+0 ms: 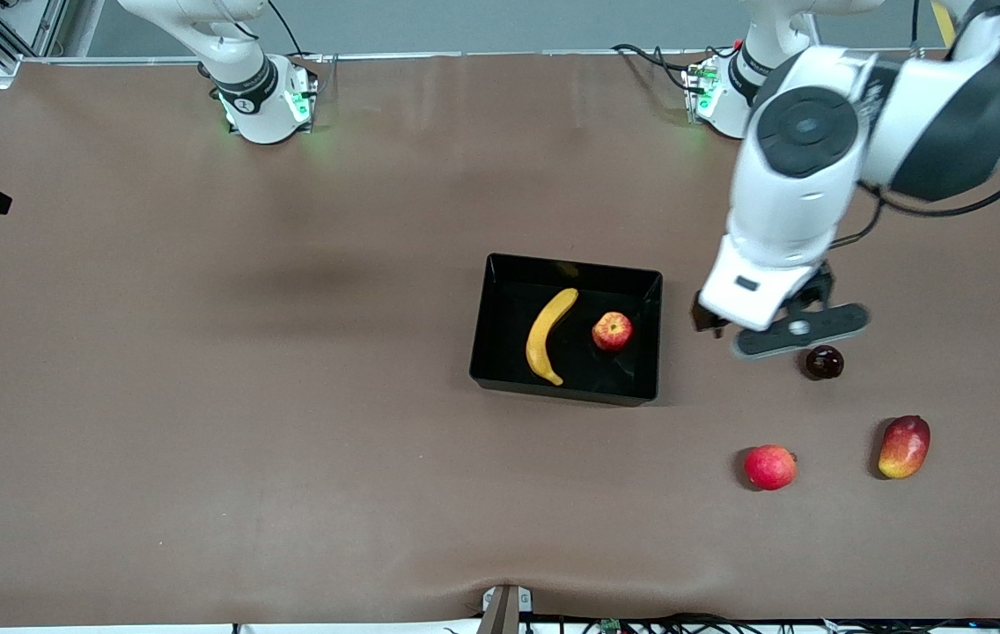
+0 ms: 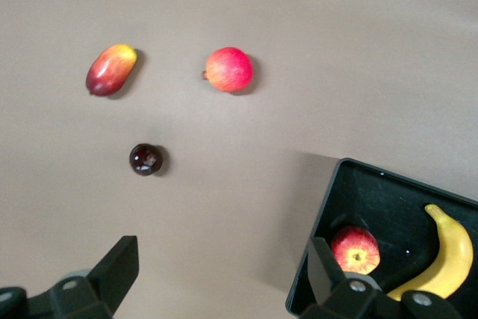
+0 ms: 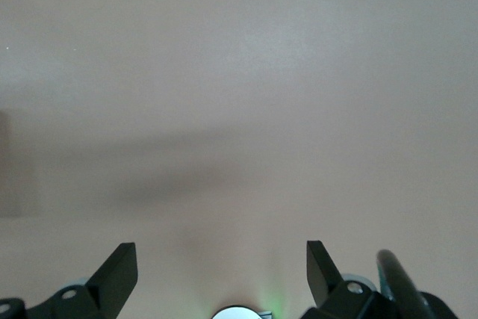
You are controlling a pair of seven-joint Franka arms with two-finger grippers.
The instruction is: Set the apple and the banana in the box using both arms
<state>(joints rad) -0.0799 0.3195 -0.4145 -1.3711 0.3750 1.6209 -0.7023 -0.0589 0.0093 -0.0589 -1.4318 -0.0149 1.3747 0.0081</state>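
The black box (image 1: 572, 264) sits mid-table. The yellow banana (image 1: 544, 339) and the red-and-yellow apple (image 1: 612, 331) lie side by side in it, apart from each other. My left gripper (image 1: 755, 330) hangs open and empty over bare table beside the box, toward the left arm's end. In the left wrist view the left gripper (image 2: 222, 259) frames bare table, with the box (image 2: 403, 181), apple (image 2: 355, 249) and banana (image 2: 448, 255) beside one finger. My right gripper (image 3: 222, 259) is open and empty over bare table near its base, at the left edge of the front view.
A small dark round fruit (image 1: 824, 362) lies on the table just by the left gripper. A pinkish-red round fruit (image 1: 769, 467) and a red-yellow mango (image 1: 903, 446) lie nearer the front camera. All three show in the left wrist view: dark fruit (image 2: 145, 159), round fruit (image 2: 228, 69), mango (image 2: 111, 69).
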